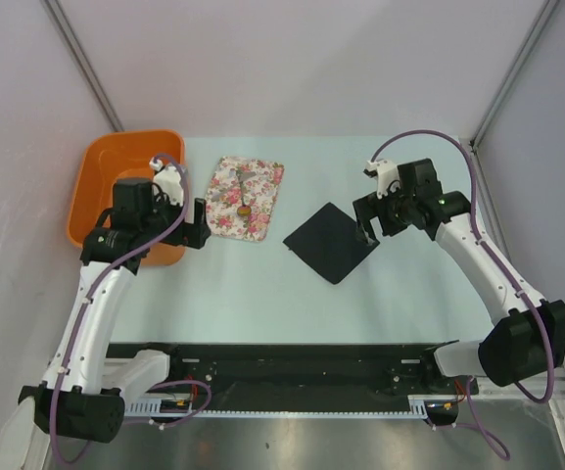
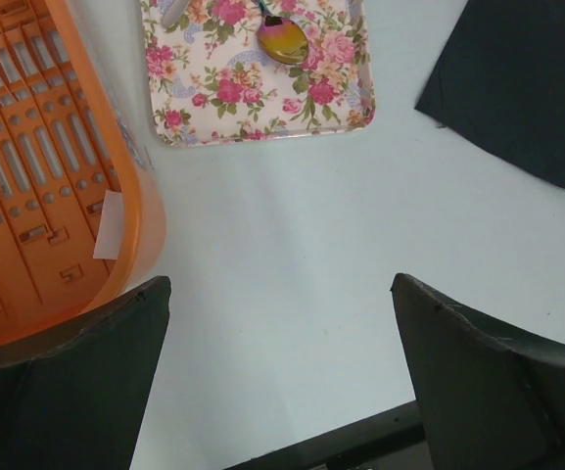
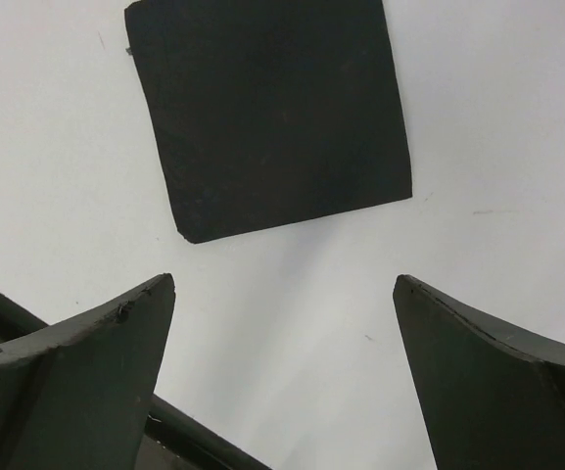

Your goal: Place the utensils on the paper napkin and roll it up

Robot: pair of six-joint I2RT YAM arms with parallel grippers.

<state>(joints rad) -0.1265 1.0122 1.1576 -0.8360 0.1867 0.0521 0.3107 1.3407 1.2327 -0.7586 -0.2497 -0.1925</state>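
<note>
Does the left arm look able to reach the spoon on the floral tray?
Probably yes: the left gripper is open, with only bare table between it and the spoon.

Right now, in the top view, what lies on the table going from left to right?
orange basket → floral tray, with the spoon lying on it → black napkin
</note>
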